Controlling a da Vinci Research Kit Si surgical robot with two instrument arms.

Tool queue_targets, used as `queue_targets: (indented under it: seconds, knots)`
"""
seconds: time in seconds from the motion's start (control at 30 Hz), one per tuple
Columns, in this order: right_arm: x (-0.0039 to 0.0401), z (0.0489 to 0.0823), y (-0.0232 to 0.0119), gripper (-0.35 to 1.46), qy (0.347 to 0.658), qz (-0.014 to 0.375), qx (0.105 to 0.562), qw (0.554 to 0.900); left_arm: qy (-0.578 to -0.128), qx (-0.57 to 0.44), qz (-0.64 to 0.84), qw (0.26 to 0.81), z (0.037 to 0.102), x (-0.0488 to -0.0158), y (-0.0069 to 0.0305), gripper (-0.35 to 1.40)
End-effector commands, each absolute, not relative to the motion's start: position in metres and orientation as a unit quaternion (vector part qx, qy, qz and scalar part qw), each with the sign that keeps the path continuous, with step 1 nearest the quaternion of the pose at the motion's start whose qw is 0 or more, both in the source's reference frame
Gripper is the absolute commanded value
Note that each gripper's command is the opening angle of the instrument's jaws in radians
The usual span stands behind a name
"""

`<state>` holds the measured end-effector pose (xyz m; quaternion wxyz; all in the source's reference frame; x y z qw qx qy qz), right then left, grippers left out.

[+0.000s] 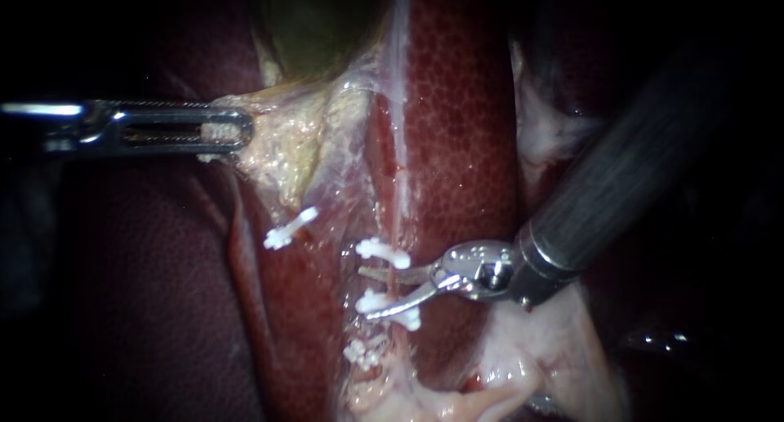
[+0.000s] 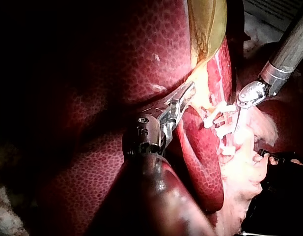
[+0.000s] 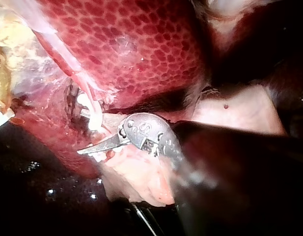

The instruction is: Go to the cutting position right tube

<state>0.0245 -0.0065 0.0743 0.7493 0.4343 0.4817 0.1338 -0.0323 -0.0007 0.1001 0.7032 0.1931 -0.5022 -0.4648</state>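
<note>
The right tube (image 1: 397, 214) is a thin pink strand running down over the liver (image 1: 461, 136). It carries white clips, one (image 1: 382, 250) above and one (image 1: 392, 304) below a bare stretch. My right instrument (image 1: 367, 291) comes in from the right, and its two blades stand open astride that bare stretch between the clips. In the right wrist view its blades (image 3: 85, 140) lie by the clipped tube (image 3: 87, 93). My left instrument (image 1: 233, 132) is shut on yellowish gallbladder tissue (image 1: 282, 144) and holds it out to the left; the left wrist view shows the same grip (image 2: 184, 96).
Another white clip (image 1: 289, 229) sits on the left tube. Further clip pieces (image 1: 363, 353) lie lower down, left of the right tube. The greenish gallbladder (image 1: 318, 22) lies at the top. Pale fatty tissue (image 1: 531, 365) sits under the right shaft (image 1: 621, 177).
</note>
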Motion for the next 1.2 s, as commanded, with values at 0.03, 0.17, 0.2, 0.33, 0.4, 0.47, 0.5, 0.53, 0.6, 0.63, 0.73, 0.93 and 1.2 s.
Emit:
queue_targets:
  seconds: [0.03,0.17,0.2,0.33,0.4,0.47,0.5,0.53,0.6,0.63,0.73,0.93,1.2]
  knots:
    - [0.0246,0.0743,-0.0065,1.21,0.481,0.133,0.434,0.750,-0.502,0.193,-0.465,0.703,0.1002,-0.0323,-0.0007,-0.35]
    - [0.0249,0.0743,-0.0066,1.21,0.481,0.133,0.434,0.750,-0.502,0.193,-0.465,0.703,0.1002,-0.0324,-0.0007,-0.35]
    - [0.0250,0.0744,-0.0066,1.21,0.481,0.133,0.434,0.750,-0.502,0.193,-0.465,0.703,0.1002,-0.0324,-0.0007,-0.35]
    - [0.0256,0.0746,-0.0068,1.21,0.483,0.134,0.433,0.749,-0.502,0.192,-0.465,0.703,0.1003,-0.0324,-0.0007,-0.35]
    - [0.0259,0.0748,-0.0069,1.23,0.482,0.136,0.434,0.749,-0.502,0.192,-0.465,0.703,0.1003,-0.0324,-0.0007,-0.35]
    - [0.0261,0.0749,-0.0071,1.25,0.482,0.136,0.433,0.749,-0.502,0.192,-0.465,0.703,0.1003,-0.0325,-0.0007,-0.35]
    - [0.0261,0.0749,-0.0072,1.25,0.482,0.136,0.433,0.749,-0.502,0.192,-0.465,0.703,0.1003,-0.0325,-0.0007,-0.35]
    - [0.0262,0.0750,-0.0072,1.25,0.482,0.136,0.433,0.749,-0.502,0.192,-0.465,0.703,0.1003,-0.0325,-0.0007,-0.35]
    - [0.0262,0.0750,-0.0072,1.25,0.481,0.138,0.434,0.749,-0.502,0.192,-0.465,0.703,0.1003,-0.0325,-0.0007,-0.35]
    - [0.0262,0.0750,-0.0072,1.25,0.481,0.138,0.434,0.749,-0.502,0.192,-0.465,0.703,0.1003,-0.0325,-0.0007,-0.35]
    - [0.0262,0.0750,-0.0072,1.25,0.481,0.138,0.434,0.749,-0.502,0.192,-0.465,0.703,0.1003,-0.0325,-0.0007,-0.35]
    - [0.0261,0.0750,-0.0072,1.25,0.481,0.137,0.435,0.749,-0.502,0.192,-0.465,0.703,0.1003,-0.0325,-0.0007,-0.35]
    - [0.0260,0.0750,-0.0073,1.25,0.481,0.137,0.435,0.749,-0.502,0.192,-0.465,0.703,0.1003,-0.0324,-0.0007,-0.35]
